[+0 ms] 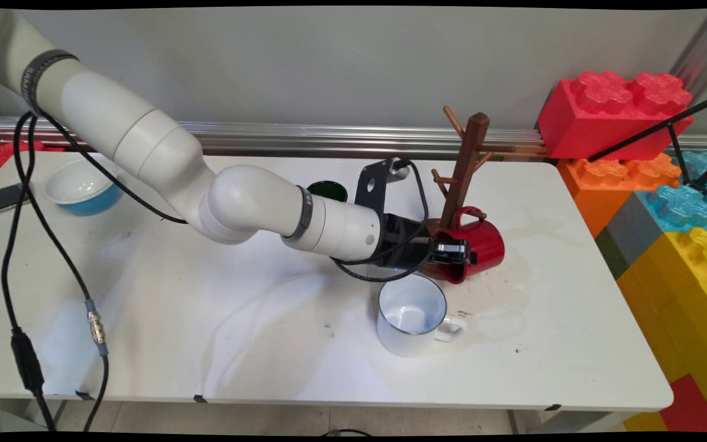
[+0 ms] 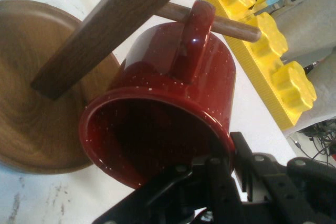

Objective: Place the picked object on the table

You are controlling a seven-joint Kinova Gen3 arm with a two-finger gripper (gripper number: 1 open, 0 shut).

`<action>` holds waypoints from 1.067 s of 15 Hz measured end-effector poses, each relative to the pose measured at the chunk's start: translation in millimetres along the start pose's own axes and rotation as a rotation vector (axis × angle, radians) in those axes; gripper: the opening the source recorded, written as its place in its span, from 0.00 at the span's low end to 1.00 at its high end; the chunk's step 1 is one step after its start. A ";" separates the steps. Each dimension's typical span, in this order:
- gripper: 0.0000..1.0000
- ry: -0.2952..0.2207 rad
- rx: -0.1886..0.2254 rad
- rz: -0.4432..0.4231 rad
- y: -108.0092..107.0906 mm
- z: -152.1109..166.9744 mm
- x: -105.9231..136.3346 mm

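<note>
Red mug [image 2: 173, 108] hangs tilted by its handle on a lower peg of the wooden mug tree [image 1: 465, 161]. Our gripper [image 1: 452, 250] clamps its rim, one finger inside. We judge that any sideways pull could tip the tree or knock the white mug [image 1: 412, 314] just beside it.

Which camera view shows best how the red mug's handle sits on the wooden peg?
The hand view: the dark red speckled enamel mug fills it, with its handle looped over a round wooden peg of the brown mug tree. The main view shows the mug smaller, with the pincer covering part of its rim.
</note>
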 end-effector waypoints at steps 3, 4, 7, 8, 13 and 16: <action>0.00 0.002 -0.007 -0.003 3.7 -1.6 1.2; 0.00 0.003 -0.008 -0.004 4.7 -2.1 1.6; 0.00 0.005 -0.016 -0.006 9.0 -3.7 2.7; 0.00 0.004 -0.020 -0.007 10.6 -4.3 2.9; 0.00 0.006 -0.031 -0.011 18.1 -7.9 4.4; 0.00 0.004 -0.037 -0.012 22.0 -10.5 4.4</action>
